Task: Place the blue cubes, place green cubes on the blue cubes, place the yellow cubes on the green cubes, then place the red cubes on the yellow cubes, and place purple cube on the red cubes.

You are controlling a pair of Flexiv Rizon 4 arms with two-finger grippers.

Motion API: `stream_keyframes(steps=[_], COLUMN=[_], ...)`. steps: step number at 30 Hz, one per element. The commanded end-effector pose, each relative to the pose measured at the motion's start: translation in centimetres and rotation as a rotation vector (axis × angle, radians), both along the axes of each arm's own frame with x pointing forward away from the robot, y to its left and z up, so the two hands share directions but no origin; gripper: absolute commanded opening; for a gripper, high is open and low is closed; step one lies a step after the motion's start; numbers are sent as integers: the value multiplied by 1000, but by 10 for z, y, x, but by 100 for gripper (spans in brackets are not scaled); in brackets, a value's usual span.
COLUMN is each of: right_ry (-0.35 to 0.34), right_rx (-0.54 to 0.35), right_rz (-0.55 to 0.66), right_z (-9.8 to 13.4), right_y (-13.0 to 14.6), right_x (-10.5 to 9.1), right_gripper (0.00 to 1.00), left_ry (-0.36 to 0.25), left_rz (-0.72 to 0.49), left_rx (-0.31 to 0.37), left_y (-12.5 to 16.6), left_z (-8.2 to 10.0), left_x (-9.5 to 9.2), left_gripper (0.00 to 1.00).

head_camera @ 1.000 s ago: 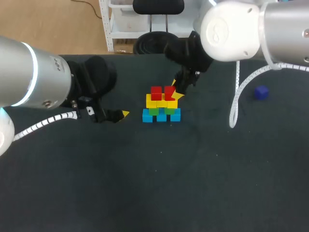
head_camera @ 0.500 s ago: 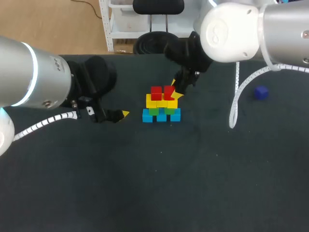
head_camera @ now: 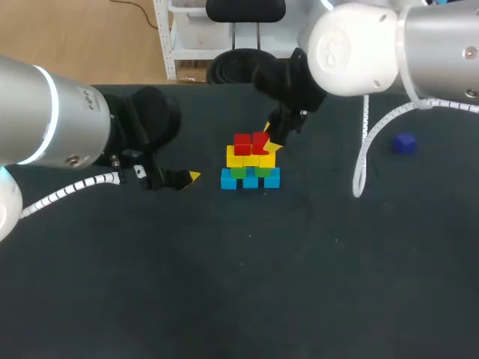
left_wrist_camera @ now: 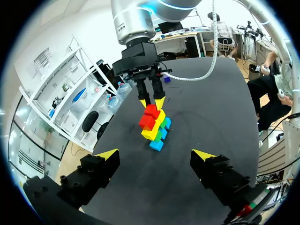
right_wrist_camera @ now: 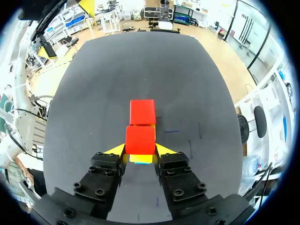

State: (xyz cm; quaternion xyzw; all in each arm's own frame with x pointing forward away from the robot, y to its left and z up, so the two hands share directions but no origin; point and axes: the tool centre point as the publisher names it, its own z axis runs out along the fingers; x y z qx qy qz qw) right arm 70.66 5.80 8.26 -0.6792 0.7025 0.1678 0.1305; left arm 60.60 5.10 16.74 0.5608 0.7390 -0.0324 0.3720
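head view: left arm [head_camera: 52, 127] and right arm [head_camera: 389, 45] both run out of frame. bench [head_camera: 247, 299] cut off at the near and side edges. left gripper [head_camera: 188, 178] shows one yellow tip only; the other finger is behind its black body. right gripper [head_camera: 272, 138]: far finger partly behind the red cube [head_camera: 260, 142].
right wrist view: the two red cubes cover the stack. only slivers of yellow cubes [right_wrist_camera: 140, 158] and blue cubes [right_wrist_camera: 140, 162] show; green cubes [head_camera: 238, 173] hidden there.
purple cube [head_camera: 405, 143]: too small to tell purple from blue.
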Motion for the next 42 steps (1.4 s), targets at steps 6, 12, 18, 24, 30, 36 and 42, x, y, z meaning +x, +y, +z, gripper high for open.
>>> stream_keyframes(steps=[6,12,18,24,30,36,42], right_ry=[5,6,5,5,5,5,5], right_rx=[-1,-1,0,-4,-6,-8,-9], right_rz=[1,0,1,-3,-5,-8,-10], right_z=[-1,-2,-2,-2,-2,-3,-3], right_y=[2,3,4,5,4,4,2], right_x=[3,3,3,4,5,5,5], right_gripper=[0,0,0,0,0,7,9], left_ry=[-4,-4,-4,-4,-4,-4,-4], left_rz=[5,5,5,5,5,5,5], left_rx=[1,1,1,1,1,1,1], left_y=[-1,-1,-1,-1,-1,-1,-1], left_z=[-1,-1,-1,-1,-1,-1,-1], left_x=[-1,-1,-1,-1,-1,-1,-1], left_gripper=[100,100,100,100,100,100,100])
